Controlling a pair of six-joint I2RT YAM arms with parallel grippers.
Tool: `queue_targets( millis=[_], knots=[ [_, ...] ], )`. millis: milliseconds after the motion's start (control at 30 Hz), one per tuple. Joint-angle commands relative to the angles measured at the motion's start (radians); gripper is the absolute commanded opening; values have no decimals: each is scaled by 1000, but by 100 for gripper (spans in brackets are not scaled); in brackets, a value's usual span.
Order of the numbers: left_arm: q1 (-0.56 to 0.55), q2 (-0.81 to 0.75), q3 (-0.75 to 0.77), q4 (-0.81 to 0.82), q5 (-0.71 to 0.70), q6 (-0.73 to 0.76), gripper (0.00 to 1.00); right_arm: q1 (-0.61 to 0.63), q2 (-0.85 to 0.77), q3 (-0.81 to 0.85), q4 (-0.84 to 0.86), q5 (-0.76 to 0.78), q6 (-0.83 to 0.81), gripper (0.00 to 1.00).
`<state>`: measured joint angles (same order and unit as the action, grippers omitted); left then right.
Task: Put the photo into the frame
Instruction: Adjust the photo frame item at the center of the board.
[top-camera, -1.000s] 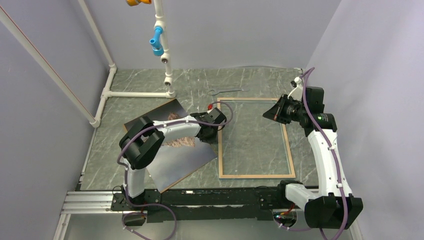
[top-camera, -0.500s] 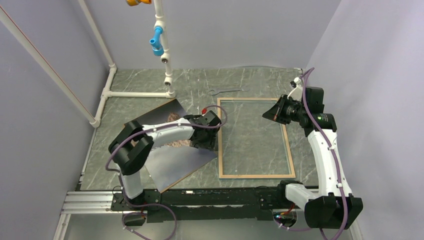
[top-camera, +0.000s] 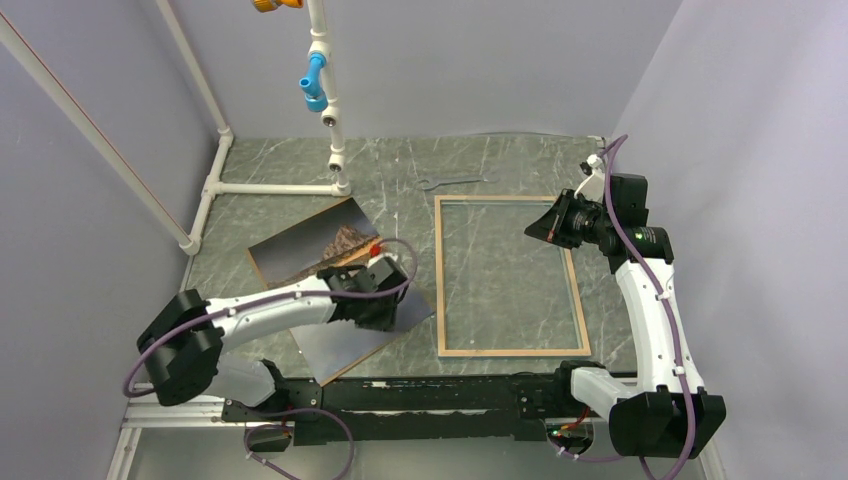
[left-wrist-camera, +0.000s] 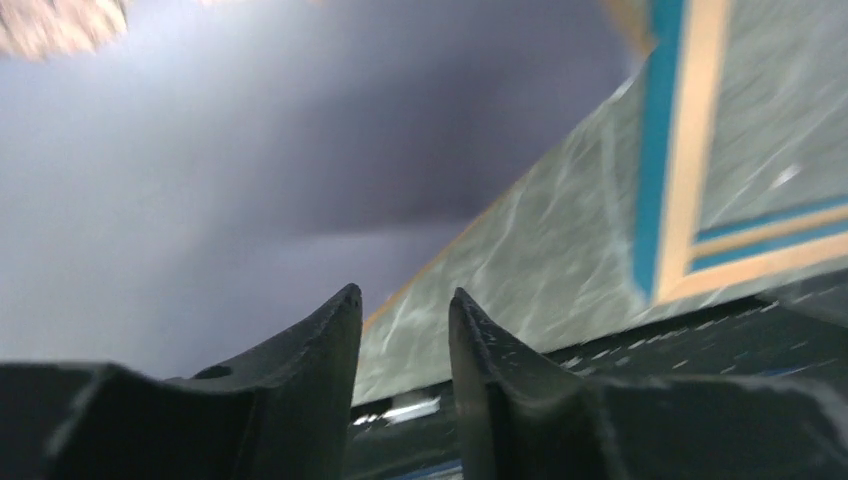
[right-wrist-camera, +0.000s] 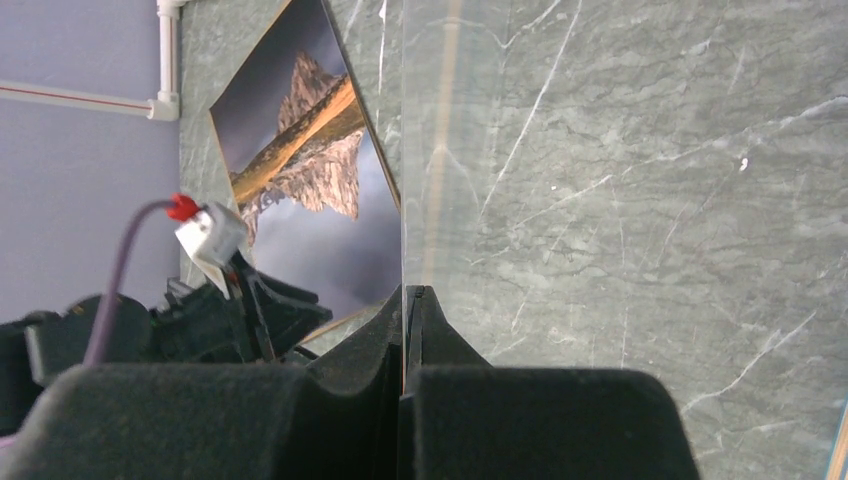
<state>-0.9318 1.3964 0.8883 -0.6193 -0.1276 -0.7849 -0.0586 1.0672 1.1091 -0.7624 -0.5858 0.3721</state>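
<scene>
- The left arm has swung back and leftward, away from the frame's (top-camera: 512, 351) left rail. Its left tool (left-wrist-camera: 402, 293) now sits low over the near right part of the photo (top-camera: 305, 250). The right arm hasn't budged.
- The photo lies picture-side up on the desk (top-camera: 400, 170), skewed, just left of the frame and not yet in it. Its near right corner comes close to the frame's left rail.
- The left tool's fingers are only narrowly parted with nothing between them. The wrist view looks across the photo's grey area to its near edge, so this is probably the line-up for an edge pick.
- The frame rests flat, tan back upward, with blue showing along its inner lip in the left wrist view. That's the right way up to take a print dropped in from behind.
- The right tool (right-wrist-camera: 404, 295) is pressed together on the edge of the clear sheet (right-wrist-camera: 403, 180), seen edge-on from its wrist. It looks to be keeping the sheet steady over the frame.
- The flat, glossy print will be hard to lift off the desk.
</scene>
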Motion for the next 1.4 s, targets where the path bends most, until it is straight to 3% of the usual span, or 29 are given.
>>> queue_targets(
  millis=[0,200,367,733,1033,1367],
  knots=[
    [-83,-88,-107,-43,-20,-126,35,-6,-23,22,21,-32,-16,0],
    [-225,-118,-156,-136,-105,-298,0,-6,-22,17,25,-40,-15,0],
    [-278,-80,-148,-242,-155,-418,0,-6,-25,21,19,-38,-21,0],
    [-270,27,-240,-272,-187,-570,0,-7,-22,38,11,-38,-33,0],
    [-105,-98,-409,-196,-170,-570,0,-6,-18,27,40,-65,-14,0],
    [18,-98,-354,-219,-187,-523,0,-8,-22,28,31,-70,-19,0]
  ],
)
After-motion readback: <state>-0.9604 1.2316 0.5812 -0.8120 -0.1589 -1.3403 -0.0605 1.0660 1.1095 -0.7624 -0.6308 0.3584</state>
